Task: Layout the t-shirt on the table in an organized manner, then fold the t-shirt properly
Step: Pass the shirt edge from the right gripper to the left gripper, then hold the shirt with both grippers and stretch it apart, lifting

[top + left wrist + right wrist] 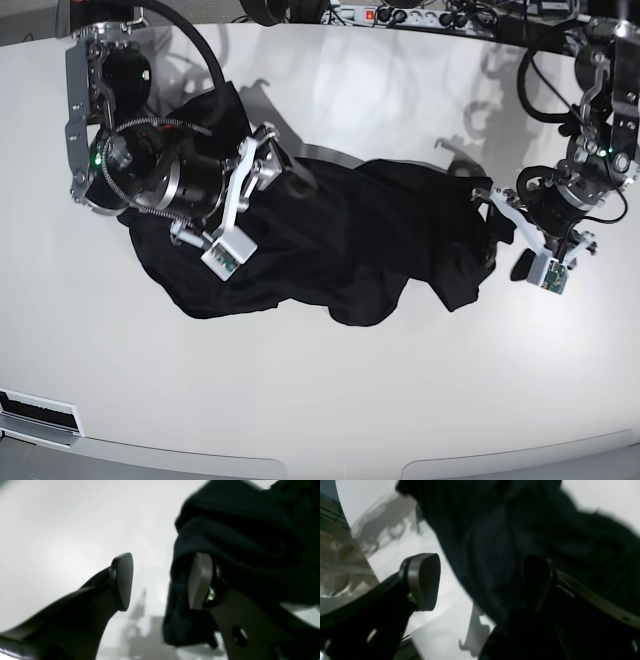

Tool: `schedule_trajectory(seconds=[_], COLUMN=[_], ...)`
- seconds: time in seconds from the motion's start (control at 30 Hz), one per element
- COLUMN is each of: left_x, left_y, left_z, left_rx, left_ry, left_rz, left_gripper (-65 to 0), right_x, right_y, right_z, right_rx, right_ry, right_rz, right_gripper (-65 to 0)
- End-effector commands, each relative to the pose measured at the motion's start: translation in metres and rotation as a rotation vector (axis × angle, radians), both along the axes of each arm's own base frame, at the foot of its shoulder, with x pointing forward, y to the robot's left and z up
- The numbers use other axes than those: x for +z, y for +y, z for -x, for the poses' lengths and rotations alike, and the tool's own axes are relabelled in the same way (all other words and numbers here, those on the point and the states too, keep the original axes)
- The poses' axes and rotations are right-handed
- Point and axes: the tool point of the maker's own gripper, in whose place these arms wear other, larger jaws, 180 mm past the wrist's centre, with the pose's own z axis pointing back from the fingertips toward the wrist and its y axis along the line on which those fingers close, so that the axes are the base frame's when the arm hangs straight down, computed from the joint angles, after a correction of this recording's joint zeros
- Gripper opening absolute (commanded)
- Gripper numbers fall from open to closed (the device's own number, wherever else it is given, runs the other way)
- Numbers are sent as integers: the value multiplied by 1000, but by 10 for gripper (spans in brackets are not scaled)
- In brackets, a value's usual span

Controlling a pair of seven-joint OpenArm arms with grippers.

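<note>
While laying out, with plain black soft crumpled t-shirt (330, 245) mid glossy white table (320, 400), left gripper (160, 582) and right gripper (482, 582) both parted, gripping nothing: next, probably pinch opposite edges and spread flat.

A power strip (400, 15) with a red-lit switch lies beyond the far tabletop edge, cables (470, 18) bunched beside it. A slotted white panel (38, 412) sits at the near left edge.
</note>
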Motion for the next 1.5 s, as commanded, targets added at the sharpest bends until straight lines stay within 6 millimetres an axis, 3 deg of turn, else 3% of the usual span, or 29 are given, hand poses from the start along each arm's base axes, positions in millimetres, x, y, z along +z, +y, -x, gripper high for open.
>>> schedule_trajectory(seconds=[0.0,0.13,0.17,0.23,0.27,0.37,0.43,0.53,0.63,0.67,0.73,0.8,0.83,1.03,1.1,1.17,1.2,1.33,1.47], left_x=[12,-20,-24,-24,-19,10,33,59,69,70,70,70,70,68,68,69,69,87,126], left_y=[1,-9,-12,-17,-18,-20,-19,-10,-1,0,2,1,1,2,2,2,3,13,35], left_z=[-15,-24,-24,-23,-25,-34,-38,-40,-39,-39,-39,-39,-39,-39,-39,-39,-39,-45,-58], left_rx=[-13,-63,-79,-106,-112,-148,-182,-216,-225,-224,-224,-224,-224,-222,-222,-222,-222,-226,-236], left_ry=[-37,86,112,145,148,97,43,-14,-26,-27,-26,-26,-26,-19,-19,-20,-21,-52,-110], left_rz=[32,175,199,222,227,215,171,89,63,61,58,58,58,56,56,56,54,46,-21], left_gripper=[-303,-333,-391,-585,-650,-650,-650,-650,-650,-650,-650,-650,-650,-650,-650,-650,-650,-650,-650], right_x=[15,8,7,6,5,0,-6,-17,-27,-29,-35,-44,-51,-106,-120,-127,-127,-94,-29], right_y=[3,-2,-3,-5,-6,-15,-26,-48,-61,-60,-55,-50,-51,-89,-98,-109,-116,-137,-140], right_z=[-8,-7,-7,-9,-10,-12,-9,-1,16,23,36,40,39,23,26,24,20,-20,-62], right_rx=[1,-5,-7,-11,-12,-14,-8,4,21,31,46,48,48,-151,-152,-143,-139,-189,-227], right_ry=[-48,-46,-49,-54,-56,-62,-49,-25,19,37,54,21,-13,-15,13,18,13,-56,-255], right_rz=[-36,5,18,30,41,92,132,204,227,212,195,205,230,446,491,559,606,726,729], right_gripper=[-127,-127,-127,-135,-168,-372,-447,-442,-435,-411,-302,-188,-163,-168,-256,-494,-635,-650,-650])
